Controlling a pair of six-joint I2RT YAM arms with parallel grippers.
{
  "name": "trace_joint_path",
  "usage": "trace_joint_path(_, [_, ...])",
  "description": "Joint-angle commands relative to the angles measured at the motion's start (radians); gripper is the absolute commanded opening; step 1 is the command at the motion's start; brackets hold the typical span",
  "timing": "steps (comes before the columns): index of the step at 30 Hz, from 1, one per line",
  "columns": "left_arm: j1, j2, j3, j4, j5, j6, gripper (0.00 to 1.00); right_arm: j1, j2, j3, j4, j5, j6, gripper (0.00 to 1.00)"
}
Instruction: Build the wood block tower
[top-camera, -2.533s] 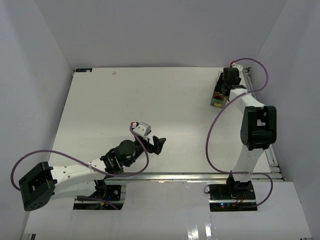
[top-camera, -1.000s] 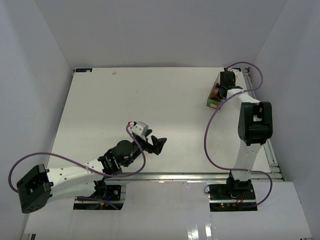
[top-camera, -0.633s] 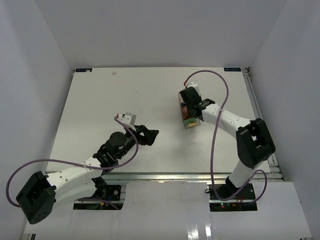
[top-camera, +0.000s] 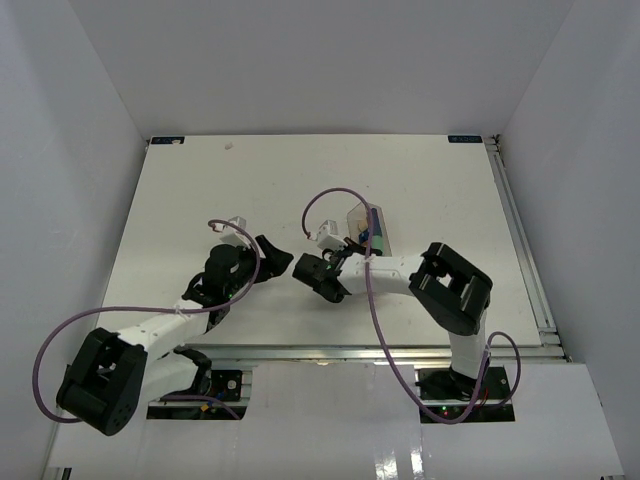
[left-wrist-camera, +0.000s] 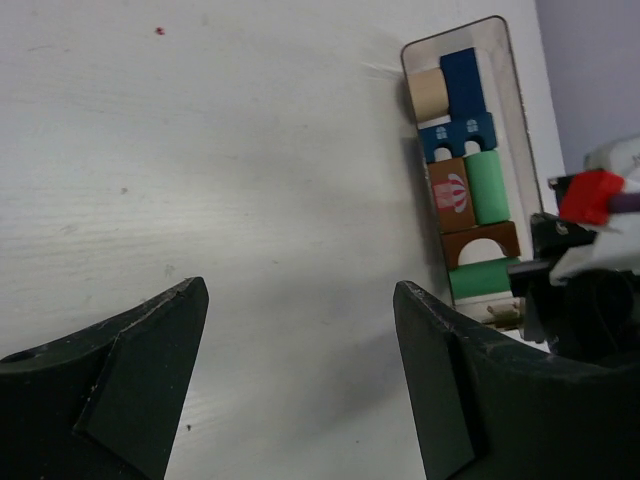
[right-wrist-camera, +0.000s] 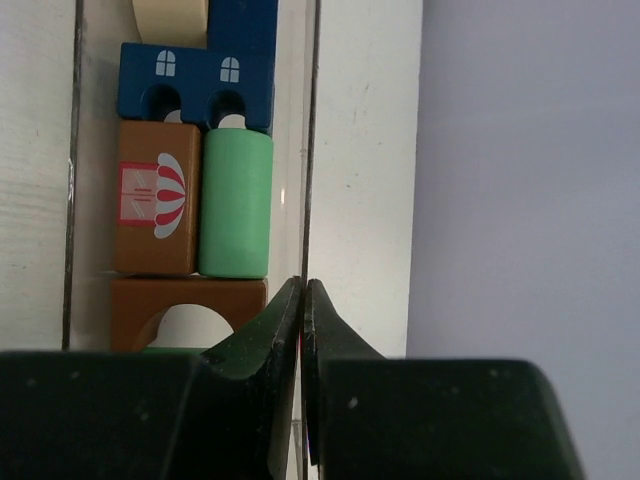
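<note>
The wooden blocks (right-wrist-camera: 195, 85) lie flat inside the clear box (right-wrist-camera: 311, 150), in the middle of the surface (top-camera: 180, 200). The right pincer (right-wrist-camera: 303, 287) is pinched tight on the box wall (near end). The left pincer (left-wrist-camera: 300, 292) stands wide apart just left, holding nothing.

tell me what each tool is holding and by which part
The right tool pinches the clear box by its long side wall; the left tool is open and holds nothing.

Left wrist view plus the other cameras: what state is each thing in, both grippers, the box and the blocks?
left gripper: open, empty.
right gripper: shut on the clear box's wall.
clear box: lying flat, holding the blocks.
wood blocks: packed side by side in the box, none stacked.
</note>
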Motion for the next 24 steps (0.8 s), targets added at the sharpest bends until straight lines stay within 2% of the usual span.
trace_joint_path(1, [0.053, 0.013, 0.031, -0.070, -0.014, -0.066, 0.85, 0.027, 0.050, 0.024, -0.097, 0.092, 0.113, 0.08])
trace_joint_path(7, [0.080, -0.019, 0.030, -0.115, -0.106, -0.071, 0.86, 0.083, 0.069, 0.053, -0.097, 0.108, 0.127, 0.09])
trace_joint_path(12, [0.113, -0.020, 0.015, -0.118, -0.146, -0.073, 0.86, 0.115, 0.109, 0.101, -0.096, 0.065, 0.124, 0.12])
trace_joint_path(18, [0.116, -0.018, 0.014, -0.105, -0.119, -0.071, 0.86, 0.145, 0.107, 0.114, -0.095, 0.059, 0.128, 0.23])
trace_joint_path(24, [0.117, -0.012, 0.007, -0.076, -0.096, -0.056, 0.86, 0.150, 0.096, 0.119, -0.093, 0.060, 0.143, 0.40])
